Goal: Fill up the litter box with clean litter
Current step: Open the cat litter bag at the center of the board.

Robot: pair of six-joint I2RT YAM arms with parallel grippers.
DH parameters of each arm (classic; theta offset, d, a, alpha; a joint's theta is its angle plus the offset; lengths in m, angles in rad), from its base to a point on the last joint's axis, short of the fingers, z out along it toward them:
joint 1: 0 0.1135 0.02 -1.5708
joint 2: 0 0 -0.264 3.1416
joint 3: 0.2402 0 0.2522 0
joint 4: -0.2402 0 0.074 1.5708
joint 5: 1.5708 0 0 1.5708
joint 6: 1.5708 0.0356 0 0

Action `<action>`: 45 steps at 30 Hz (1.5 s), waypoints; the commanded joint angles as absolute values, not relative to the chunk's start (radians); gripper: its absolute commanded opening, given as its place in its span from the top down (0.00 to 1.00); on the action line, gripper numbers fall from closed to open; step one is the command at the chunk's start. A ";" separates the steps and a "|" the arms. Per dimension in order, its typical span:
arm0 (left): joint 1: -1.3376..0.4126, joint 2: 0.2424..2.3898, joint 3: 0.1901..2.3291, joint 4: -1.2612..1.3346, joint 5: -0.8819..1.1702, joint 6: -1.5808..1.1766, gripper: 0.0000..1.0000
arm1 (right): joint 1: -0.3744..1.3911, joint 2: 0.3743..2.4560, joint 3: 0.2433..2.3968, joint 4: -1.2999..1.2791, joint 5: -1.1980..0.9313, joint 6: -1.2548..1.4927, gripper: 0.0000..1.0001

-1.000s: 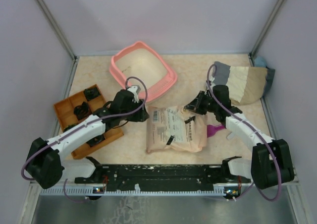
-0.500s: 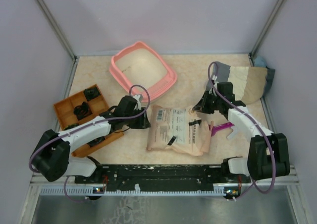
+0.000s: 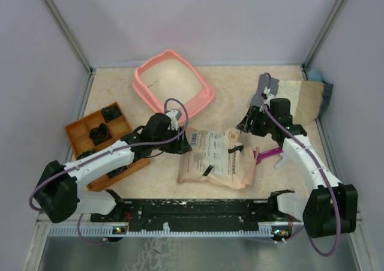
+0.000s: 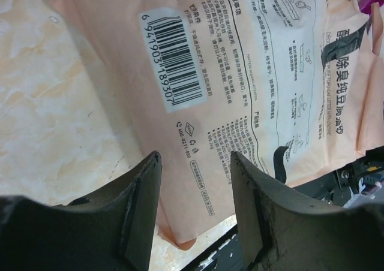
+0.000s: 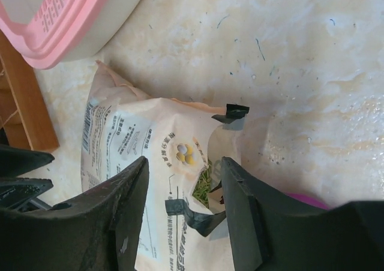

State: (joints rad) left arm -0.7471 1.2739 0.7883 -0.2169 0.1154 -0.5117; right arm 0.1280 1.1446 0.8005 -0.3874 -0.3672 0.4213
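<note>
The salmon-pink litter box [image 3: 174,82] stands at the back centre, and its rim [image 5: 60,19] shows in the right wrist view. A beige printed bag [image 3: 216,157] lies flat in the middle of the table. Its torn mouth, taped in black, shows green clean litter [image 5: 204,187] inside. My right gripper [image 5: 184,163] hangs open above that mouth, at the bag's upper right corner [image 3: 246,127]. My left gripper [image 4: 195,163] is open over the bag's [image 4: 240,73] left corner, beside the barcode, holding nothing.
A magenta scoop [image 3: 267,156] lies just right of the bag. An orange compartmented tray [image 3: 99,136] with black parts sits at the left, under my left arm. A folded beige and grey bag [image 3: 297,100] lies at the back right. A black rail [image 3: 192,211] runs along the near edge.
My right gripper has opened, let go of the bag's upper edge and pulled back slightly. My left gripper has slid right to the bag's left corner.
</note>
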 commanded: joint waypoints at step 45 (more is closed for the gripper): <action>-0.594 1.270 0.733 -0.320 -0.082 -0.489 1.00 | 0.333 1.311 0.653 0.215 -0.673 0.681 1.00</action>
State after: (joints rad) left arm -0.6098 1.3056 0.7303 -0.3111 -0.0074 -0.4969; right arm 0.3336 1.3113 0.6353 0.1097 -0.6636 0.6628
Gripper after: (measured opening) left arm 0.025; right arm 0.006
